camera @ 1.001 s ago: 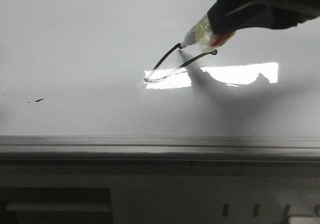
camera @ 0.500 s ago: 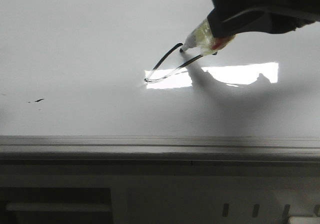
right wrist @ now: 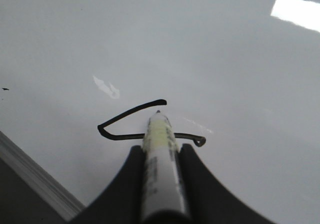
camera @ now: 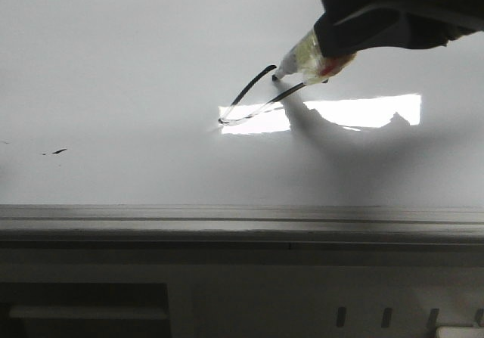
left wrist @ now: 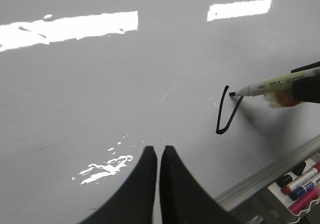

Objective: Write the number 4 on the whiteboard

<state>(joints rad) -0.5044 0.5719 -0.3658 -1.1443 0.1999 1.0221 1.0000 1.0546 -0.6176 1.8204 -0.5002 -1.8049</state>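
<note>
Right gripper [right wrist: 160, 156], a pair of dark fingers, is clamped around a white-barrelled marker with a yellowish taped collar [right wrist: 159, 149], its black tip at or just above the large glossy white whiteboard [camera: 136, 58] with its grey metal edge rail. The thin black hand-drawn number 4 [camera: 261, 96] is only part made: the slanted stroke and the crossbar with its small curl at one end are down, but no long vertical stroke shows yet. So the step in hand looks like the start of that last stroke. The tip sits close beside the top of the slanted stroke, near the crossbar (whether it presses the board I cannot tell).

The next move, as I judge it, calls for steady contact and a straight pull across the crossbar toward the rail, without smearing the wet lines.

Left gripper [left wrist: 158, 156] hangs idle over bare board with its black fingers closed together on nothing, well apart from the figure. A tiny black smudge [camera: 58, 152] lies far off to the left.
</note>
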